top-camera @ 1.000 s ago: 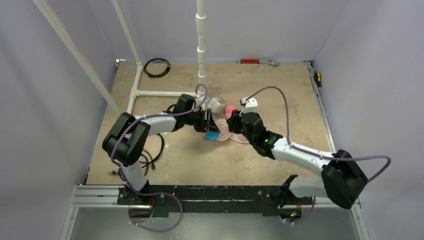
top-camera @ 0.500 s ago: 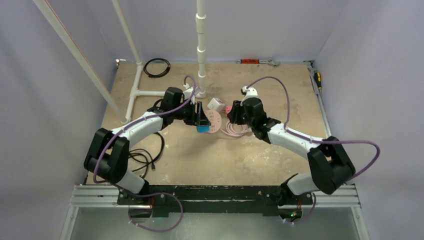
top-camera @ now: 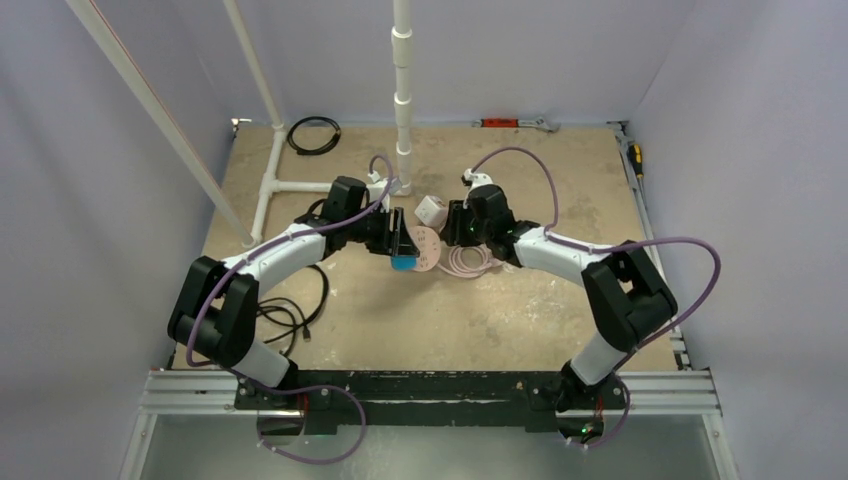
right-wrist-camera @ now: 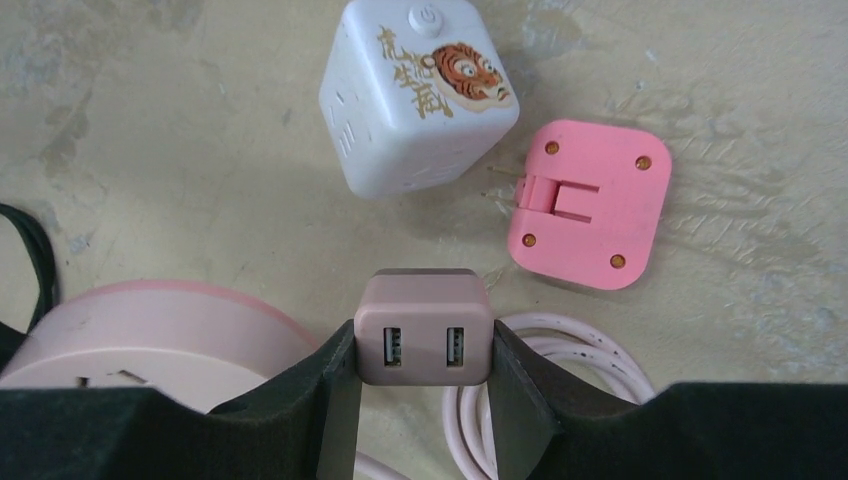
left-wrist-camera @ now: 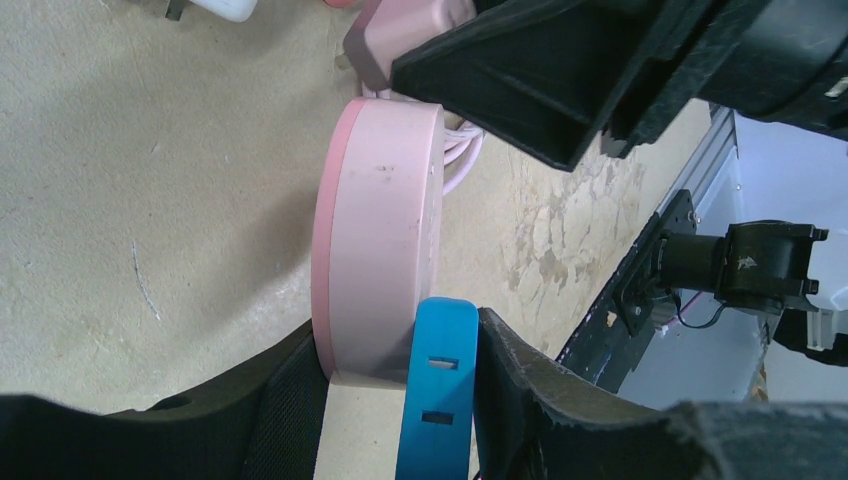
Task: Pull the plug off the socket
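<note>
Compared with one second ago, both arms have moved toward the far side of the table, and the right arm is now folded sharply at its elbow. In the last half second the left arm hardly changed. Only the right gripper [top-camera: 455, 224] slid a little to the left.

The left gripper [left-wrist-camera: 395, 400] is partly closed. It clamps the flat round pale-pink socket disc [left-wrist-camera: 378, 240], which is held up off the table, together with a flat blue piece with two slots [left-wrist-camera: 437, 395] pressed against one side of the disc. The right gripper is also partly closed, and its fingers [right-wrist-camera: 510, 400] pinch the small square dusty-pink plug with two USB ports [right-wrist-camera: 423, 320]. This plug is just beside the rim of the disc, above the coiled pale-pink cord [right-wrist-camera: 560, 400]. I cannot tell if the plug and the disc touch.

The worn beige tabletop [top-camera: 400, 320] shows scratches and pale stains. On it lie a white cube adapter with a tiger picture [right-wrist-camera: 415, 100] and, near it, a bright pink flat square plug [right-wrist-camera: 590, 205]. A white pipe frame [top-camera: 402, 80] rises at the far side, and a black cable ring [top-camera: 313, 135] lies in the far left corner. Pale lilac walls [top-camera: 90, 250] enclose the table.
</note>
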`<act>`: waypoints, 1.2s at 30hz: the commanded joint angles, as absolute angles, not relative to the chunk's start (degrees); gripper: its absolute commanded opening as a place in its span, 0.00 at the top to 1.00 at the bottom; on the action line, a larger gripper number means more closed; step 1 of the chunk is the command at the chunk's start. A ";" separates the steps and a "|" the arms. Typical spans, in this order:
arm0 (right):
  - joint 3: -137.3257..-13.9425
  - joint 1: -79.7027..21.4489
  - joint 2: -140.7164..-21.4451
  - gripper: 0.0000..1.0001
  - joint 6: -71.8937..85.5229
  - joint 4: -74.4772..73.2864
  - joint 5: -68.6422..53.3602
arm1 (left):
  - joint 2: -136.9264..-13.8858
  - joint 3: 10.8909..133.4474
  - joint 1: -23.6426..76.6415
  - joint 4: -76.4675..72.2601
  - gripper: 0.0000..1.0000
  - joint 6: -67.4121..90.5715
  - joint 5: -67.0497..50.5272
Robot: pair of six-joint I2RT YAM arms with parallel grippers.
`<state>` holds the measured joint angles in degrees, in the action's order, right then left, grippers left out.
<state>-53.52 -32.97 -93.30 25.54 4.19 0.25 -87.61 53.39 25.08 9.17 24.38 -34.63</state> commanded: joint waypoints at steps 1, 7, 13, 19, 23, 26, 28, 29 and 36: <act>-55.82 -32.83 -94.51 0.93 25.75 4.22 -2.62 | -86.45 55.49 25.05 8.24 1.00 23.23 -35.55; -57.02 -32.81 -96.06 0.86 25.85 4.20 -1.19 | -87.72 55.46 25.05 8.14 1.00 23.37 -36.06; -58.75 -32.66 -97.95 0.69 25.64 2.95 1.46 | -89.59 55.46 25.61 8.09 1.00 23.38 -36.66; -59.73 -32.55 -98.73 0.53 25.57 2.20 3.19 | -93.05 55.68 27.39 8.26 1.00 23.60 -37.54; -59.06 -32.55 -97.72 0.37 25.35 2.24 4.37 | -95.36 56.05 29.06 8.65 1.00 23.49 -37.70; -58.14 -32.52 -96.20 0.25 25.14 2.45 5.16 | -96.79 56.25 30.26 8.92 1.00 23.38 -37.91; -57.44 -32.49 -94.94 0.22 25.00 2.42 5.63 | -97.81 56.40 30.99 9.08 1.00 23.31 -38.30; -57.01 -32.53 -93.98 0.20 25.00 2.38 5.85 | -98.30 56.49 31.41 9.29 1.00 23.23 -38.43; -50.50 -32.43 -81.92 0.13 25.42 1.22 8.15 | -101.62 57.73 34.55 11.67 1.00 22.09 -36.31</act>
